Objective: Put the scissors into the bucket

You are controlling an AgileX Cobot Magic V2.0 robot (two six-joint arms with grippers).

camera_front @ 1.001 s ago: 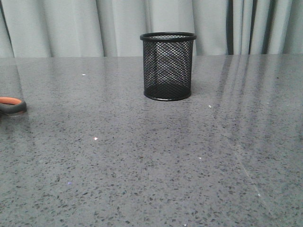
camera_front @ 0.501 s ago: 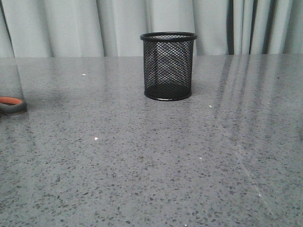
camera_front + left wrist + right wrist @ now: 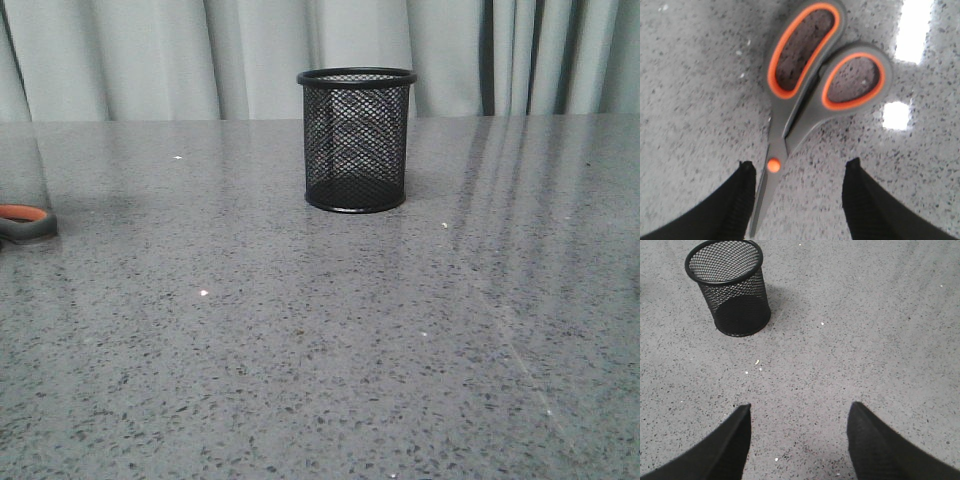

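Grey table (image 3: 690,75): scissors (image 3: 805,95) flat, blades between spread left fingers (image 3: 742,195), untouched.

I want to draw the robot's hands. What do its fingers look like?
Only the fingers show, in the wrist views. The left gripper has two black fingers that taper to rounded tips, with a fine ribbed texture on the inner faces. The right gripper looks the same: two matte black, pointed fingers. No cables, markings or arm parts are visible.
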